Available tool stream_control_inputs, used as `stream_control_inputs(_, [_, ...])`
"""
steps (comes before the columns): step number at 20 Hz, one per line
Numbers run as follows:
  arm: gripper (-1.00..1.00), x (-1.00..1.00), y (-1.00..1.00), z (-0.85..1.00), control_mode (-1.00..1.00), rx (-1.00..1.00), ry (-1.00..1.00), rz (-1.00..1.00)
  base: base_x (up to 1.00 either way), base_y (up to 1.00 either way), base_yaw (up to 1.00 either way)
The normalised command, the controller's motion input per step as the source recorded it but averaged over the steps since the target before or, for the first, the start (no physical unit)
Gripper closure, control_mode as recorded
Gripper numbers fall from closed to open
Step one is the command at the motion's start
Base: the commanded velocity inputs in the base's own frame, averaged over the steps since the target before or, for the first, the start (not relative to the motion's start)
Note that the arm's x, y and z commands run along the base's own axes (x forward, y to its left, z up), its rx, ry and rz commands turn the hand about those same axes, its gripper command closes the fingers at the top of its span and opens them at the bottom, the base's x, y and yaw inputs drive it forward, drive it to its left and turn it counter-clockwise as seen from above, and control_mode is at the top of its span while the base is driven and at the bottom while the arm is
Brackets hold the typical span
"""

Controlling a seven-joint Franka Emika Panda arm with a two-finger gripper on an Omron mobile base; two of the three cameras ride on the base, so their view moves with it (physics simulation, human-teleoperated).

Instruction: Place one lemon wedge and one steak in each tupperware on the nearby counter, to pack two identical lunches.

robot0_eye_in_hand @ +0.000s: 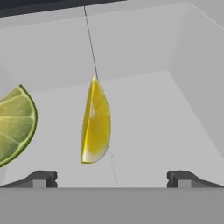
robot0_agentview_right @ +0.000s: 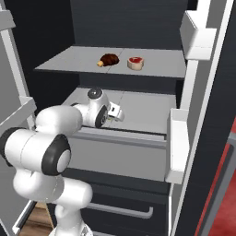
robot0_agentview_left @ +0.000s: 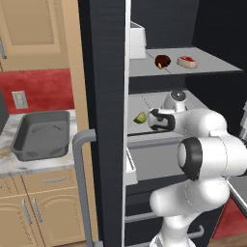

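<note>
A: Where's the gripper (robot0_eye_in_hand: 112, 179) rn?

B: Inside the fridge (robot0_agentview_left: 103, 72), middle shelf (robot0_agentview_right: 143, 110). Jaws spread wide, nothing between them. Hand view: lemon wedge (robot0_eye_in_hand: 95, 122) stands on its edge at centre frame, a bit left of the midline between the tips.

A: And the green thing at left edge?

B: Lime wedge (robot0_eye_in_hand: 15, 124), near the lemon but apart. In left base view it sits just left of the hand, mid-frame (robot0_agentview_left: 140, 117). Wrong fruit, I'd say, don't grab it.

A: So how to do it clean?

B: Imo shift the hand a touch toward the lemon so it's centred, then go fwd till the tips straddle the thin faces, close gently. Wedge is slim and curved, could tip or squirt out if pinched off-centre.

A: Steaks?

B: One steak (robot0_agentview_right: 135, 62) on the upper shelf, next to a brown drumstick-looking item (robot0_agentview_right: 109, 59). Tupperware (robot0_agentview_left: 41, 135) waits on the counter (robot0_agentview_left: 9, 161), left of frame in left base view, still bare.
</note>
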Motion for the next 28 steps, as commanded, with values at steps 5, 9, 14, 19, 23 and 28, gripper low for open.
stream_control_inputs(5, [-1.00,0.50,0.00,-0.24,-1.00,0.00,0.00,0.00,0.00,0.00,0.00])
stream_control_inputs(9, [-1.00,0.52,0.00,-0.23,-1.00,0.00,0.00,0.00,0.00,0.00,0.00])
stream_control_inputs(14, [-1.00,0.52,0.00,-0.23,-1.00,0.00,0.00,0.00,0.00,0.00,0.00])
stream_control_inputs(19, [1.00,0.15,0.00,-0.46,-1.00,0.00,0.00,-0.01,0.00,0.00,0.00])
stream_control_inputs(23, [1.00,0.00,0.00,-0.60,-1.00,0.00,0.00,-0.02,0.00,0.00,0.00])
stream_control_inputs(28, [1.00,0.05,0.00,-0.17,-1.00,0.00,0.00,0.00,0.00,0.00,0.00])
